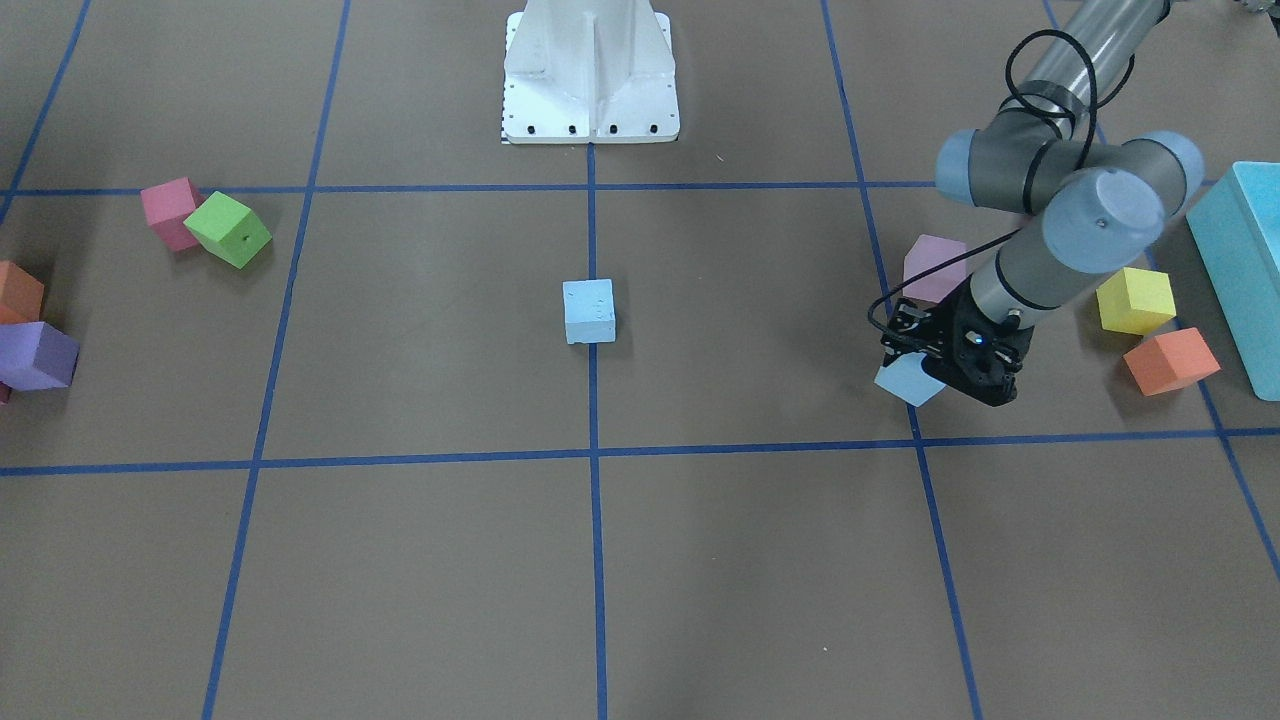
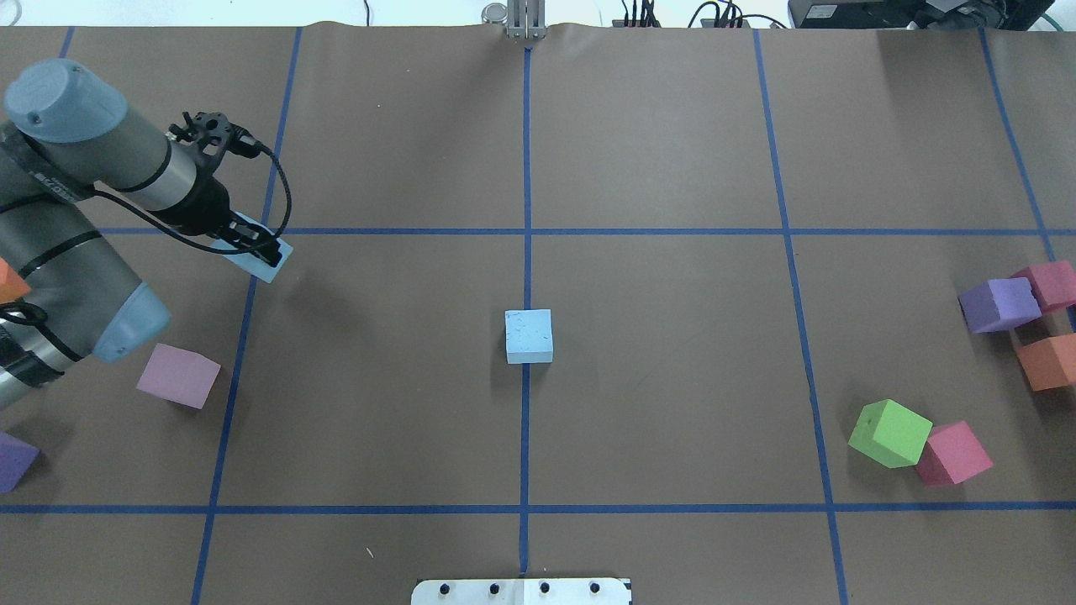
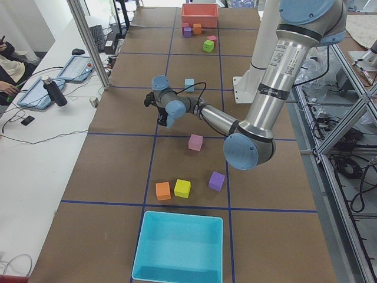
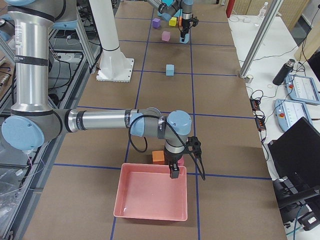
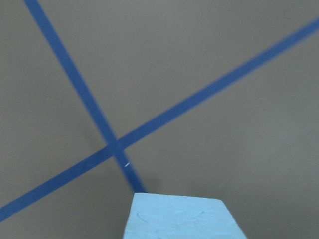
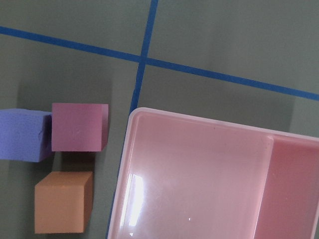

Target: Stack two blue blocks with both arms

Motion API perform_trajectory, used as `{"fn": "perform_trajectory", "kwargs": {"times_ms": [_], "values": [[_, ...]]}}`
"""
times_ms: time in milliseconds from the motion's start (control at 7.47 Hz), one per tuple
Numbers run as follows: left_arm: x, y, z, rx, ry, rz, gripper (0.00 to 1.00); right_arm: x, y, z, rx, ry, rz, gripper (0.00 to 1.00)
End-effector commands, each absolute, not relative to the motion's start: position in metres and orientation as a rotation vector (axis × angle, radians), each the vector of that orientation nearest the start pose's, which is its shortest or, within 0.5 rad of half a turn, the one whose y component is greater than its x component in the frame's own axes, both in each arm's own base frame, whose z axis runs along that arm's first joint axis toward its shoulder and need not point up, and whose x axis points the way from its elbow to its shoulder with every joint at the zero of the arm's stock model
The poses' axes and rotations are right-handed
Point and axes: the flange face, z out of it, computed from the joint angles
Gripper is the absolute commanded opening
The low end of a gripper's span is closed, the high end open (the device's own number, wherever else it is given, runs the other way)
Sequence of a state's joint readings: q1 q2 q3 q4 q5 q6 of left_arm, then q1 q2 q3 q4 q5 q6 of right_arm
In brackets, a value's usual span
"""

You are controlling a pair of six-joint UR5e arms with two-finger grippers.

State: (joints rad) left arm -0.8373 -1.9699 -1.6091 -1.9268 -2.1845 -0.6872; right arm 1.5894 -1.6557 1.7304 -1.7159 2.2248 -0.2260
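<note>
One blue block [image 1: 589,311] sits on the table's centre line, also seen in the overhead view [image 2: 529,336]. My left gripper [image 2: 262,249] is shut on the second blue block [image 2: 252,260], which is tilted and held a little above the table near a tape crossing. In the front view this block [image 1: 905,381] sticks out beside the left gripper [image 1: 940,376]. The left wrist view shows only the block's top [image 5: 182,217]. My right gripper [image 4: 175,172] hangs over a pink tray; I cannot tell whether it is open or shut.
A lilac cube [image 2: 178,376], a yellow cube [image 1: 1135,300], an orange cube [image 1: 1170,360] and a teal box [image 1: 1245,260] lie near the left arm. Green [image 2: 889,433], pink, purple and orange cubes lie at the right. The pink tray [image 6: 199,174] is below the right wrist.
</note>
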Motion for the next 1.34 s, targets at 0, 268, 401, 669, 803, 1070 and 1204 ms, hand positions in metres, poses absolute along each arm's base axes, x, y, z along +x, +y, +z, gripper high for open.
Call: {"fn": "perform_trajectory", "kwargs": {"times_ms": [0, 268, 401, 669, 803, 1070, 1204], "values": [[0.437, -0.493, 0.294, 0.122, 1.005, 0.052, 0.09, 0.081, -0.439, 0.652, -0.034, -0.666, -0.087, 1.0], [0.494, -0.465, 0.201, 0.05, 0.937, -0.062, 0.09, 0.08, -0.439, 0.649, -0.034, -0.681, -0.074, 1.0], [0.51, -0.445, 0.176, 0.028, 0.919, -0.107, 0.09, 0.079, -0.439, 0.649, -0.034, -0.684, -0.073, 1.0], [0.566, -0.406, 0.119, 0.009, 0.897, -0.21, 0.11, 0.079, -0.439, 0.649, -0.034, -0.685, -0.073, 1.0], [0.591, -0.407, 0.103, -0.003, 0.86, -0.243, 0.12, 0.079, -0.439, 0.649, -0.034, -0.684, -0.073, 1.0], [0.603, -0.407, 0.107, 0.007, 0.841, -0.213, 0.13, 0.079, -0.439, 0.649, -0.034, -0.684, -0.073, 1.0], [0.604, -0.408, 0.113, 0.033, 0.828, -0.156, 0.13, 0.079, -0.439, 0.648, -0.033, -0.683, -0.075, 1.0]]}}
